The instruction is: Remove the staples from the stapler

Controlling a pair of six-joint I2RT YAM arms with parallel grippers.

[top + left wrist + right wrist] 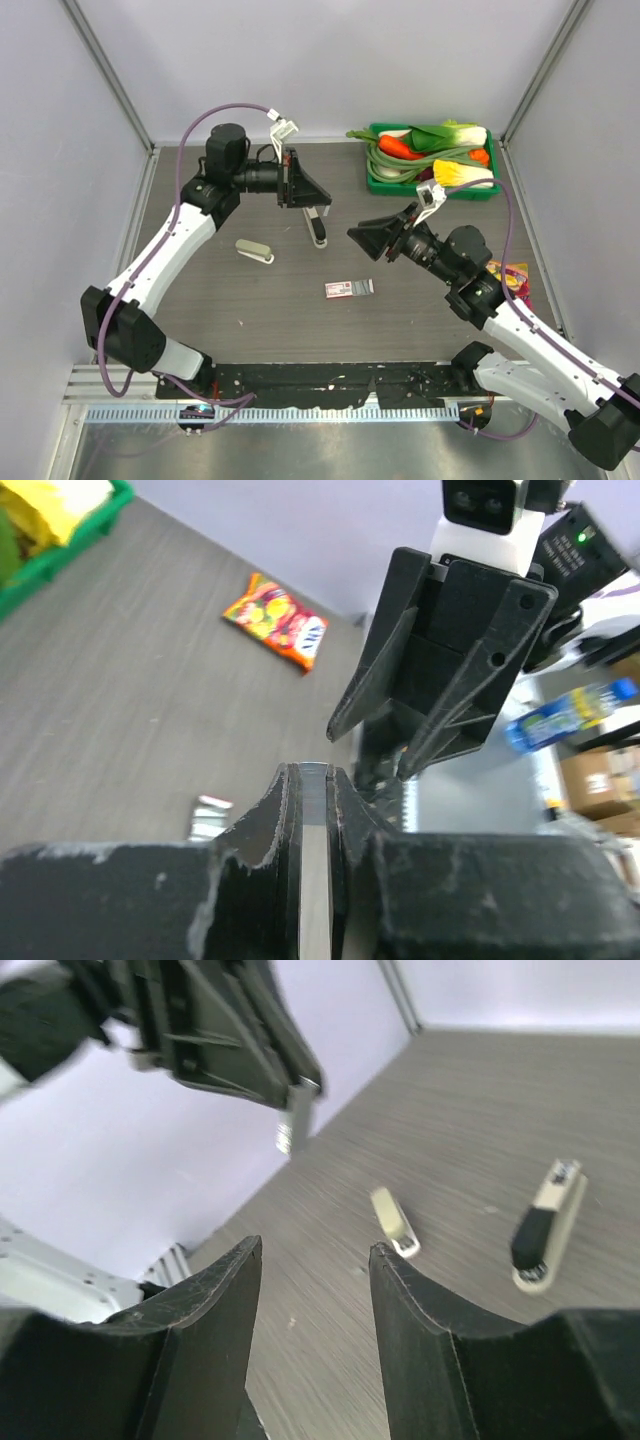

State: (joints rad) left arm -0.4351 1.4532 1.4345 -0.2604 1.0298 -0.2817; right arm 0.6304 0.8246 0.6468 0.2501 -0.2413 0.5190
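Handover poised in mid-air

Left claw was shut tight on a thin silver-grey metal strip, apparently the staples. It held them raised just beyond a flat pink-and-white rectangular box lying mid-table. The strip stuck out past the fingertips, probably so the other arm could take its free end. Right claw hung beyond the box and slightly to its right, aimed at the staples. Its jaws stood about half open with nothing between them, near the strip but not touching it as far as the views showed.

Two small staplers lay on the dark grey wood-grain table. A pale olive-grey stapler with a whitish base rested left of the box and a little beyond it. A black-and-cream stapler with a silver tip lay just beyond the box.

A green plastic tray sat far beyond the box, to the right. It held toy vegetables: long green leafy stalks, an orange carrot shape and something yellow. A bright orange-and-yellow snack packet lay to the right of the box, outside the tray.
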